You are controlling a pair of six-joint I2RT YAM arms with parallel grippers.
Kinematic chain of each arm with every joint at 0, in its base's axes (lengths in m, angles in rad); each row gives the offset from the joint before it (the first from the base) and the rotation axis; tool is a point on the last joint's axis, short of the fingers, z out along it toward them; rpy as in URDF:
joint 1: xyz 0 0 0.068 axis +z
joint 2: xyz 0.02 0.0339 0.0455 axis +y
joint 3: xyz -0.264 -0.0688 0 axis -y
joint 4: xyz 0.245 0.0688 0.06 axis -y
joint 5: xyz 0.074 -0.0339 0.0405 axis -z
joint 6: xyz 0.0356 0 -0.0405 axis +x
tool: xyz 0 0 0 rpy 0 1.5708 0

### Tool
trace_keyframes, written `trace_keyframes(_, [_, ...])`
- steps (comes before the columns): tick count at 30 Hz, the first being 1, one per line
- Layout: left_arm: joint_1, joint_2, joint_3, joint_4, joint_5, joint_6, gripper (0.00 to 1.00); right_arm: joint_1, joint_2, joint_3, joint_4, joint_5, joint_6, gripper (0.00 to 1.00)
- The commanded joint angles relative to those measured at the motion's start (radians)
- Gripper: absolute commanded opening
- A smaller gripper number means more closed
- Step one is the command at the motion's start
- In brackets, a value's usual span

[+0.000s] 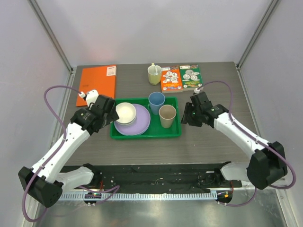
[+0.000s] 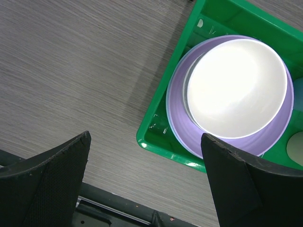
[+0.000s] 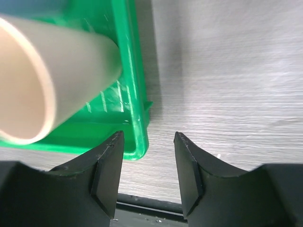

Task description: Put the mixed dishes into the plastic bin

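Note:
The green plastic bin (image 1: 146, 136) sits mid-table. In it, the cream bowl (image 1: 126, 112) rests on the lilac plate (image 1: 140, 126), with the blue cup (image 1: 156, 101) and the beige cup (image 1: 167, 116) upright to their right. No light blue plate shows apart; what lies under the lilac plate is hidden. My left gripper (image 1: 107, 113) is open and empty just left of the bin; its view (image 2: 146, 142) shows the bowl (image 2: 236, 87), the lilac plate (image 2: 182, 123) and the bin's corner (image 2: 156, 146). My right gripper (image 1: 185, 116) is open and empty at the bin's right side (image 3: 147, 142), beside the beige cup (image 3: 57, 75) and the bin's rim (image 3: 135, 109).
An orange folder (image 1: 97, 84) lies at the back left. A pale yellow-green mug with a spoon (image 1: 154, 74) stands at the back, next to an orange packet (image 1: 171, 78) and a green packet (image 1: 191, 75). A black rail runs along the table's near edge.

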Motion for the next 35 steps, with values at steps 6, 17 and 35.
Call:
trace_keyframes(6, [0.005, -0.036, 0.150, -0.033, -0.003, -0.029, 0.98, -0.133, -0.222, 0.202, -0.128, 0.135, -0.063, 0.52])
trace_keyframes(17, [0.005, -0.122, 0.308, -0.081, -0.008, -0.027, 1.00, -0.196, -0.248, 0.316, -0.110, 0.109, -0.085, 0.52])
trace_keyframes(35, [0.005, -0.226, 0.264, -0.003, 0.096, 0.017, 1.00, -0.198, -0.326, 0.266, -0.048, 0.081, -0.084, 0.52])
